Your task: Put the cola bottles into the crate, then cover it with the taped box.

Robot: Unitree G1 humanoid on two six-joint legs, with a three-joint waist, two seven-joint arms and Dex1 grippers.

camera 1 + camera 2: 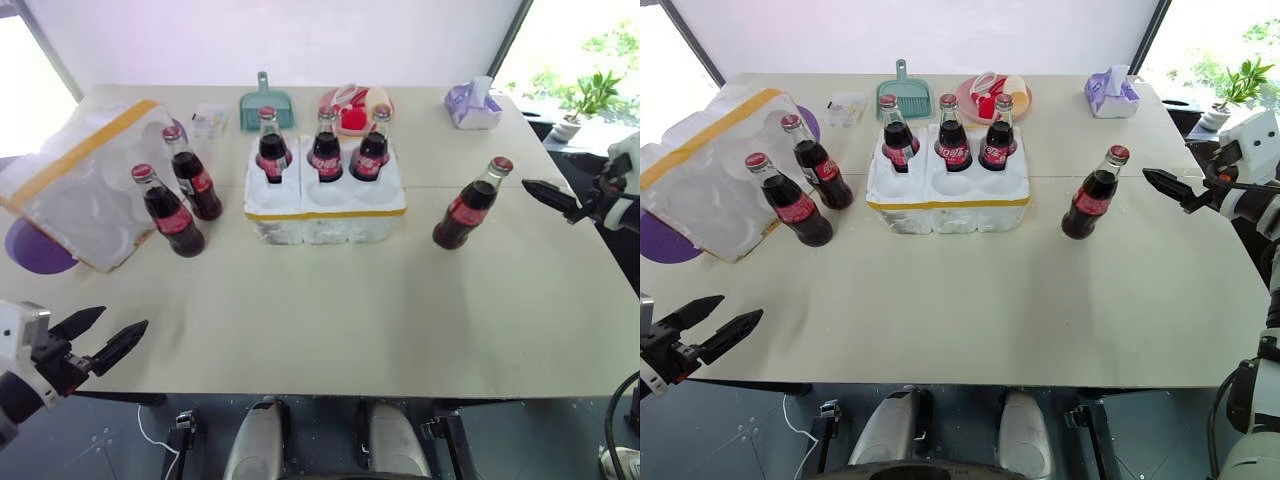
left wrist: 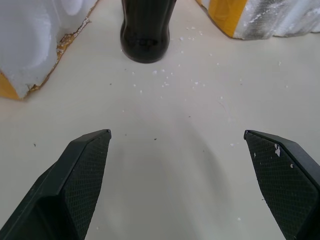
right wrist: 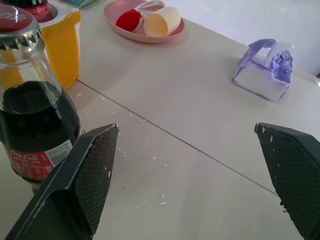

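White foam and yellow tape make up most of this lot, laid out on one pale table (image 1: 330,320).

Landmark: the crate (image 1: 325,205), at the middle of the table toward its far side.

1. Taped box (image 1: 85,180): to the left of the crate and well apart from it, tipped on its side with its hollow face toward the crate. It rests partly over a purple disc (image 1: 35,250).
2. Crate: three cola bottles (image 1: 326,148) upright in the far row of wells; the near row holds none.
3. Two more bottles (image 1: 170,212) between the crate and the taped box, both upright and just beside the box.
4. One bottle (image 1: 470,205) to the right of the crate, upright, on its own.
5. Pink plate (image 1: 352,108) just behind the crate, carrying a red item and a cream cup.
6. Teal dustpan (image 1: 266,105) behind the crate's left end.
7. Purple tissue pack (image 1: 472,105) behind the crate and off to its right.

My claws:
- Left gripper (image 1: 100,335): spread wide, holding nothing, near the front edge, well away from the crate on its left.
- Right gripper (image 1: 1180,190): spread wide, holding nothing, to the right of the crate just past the lone bottle, not touching it.
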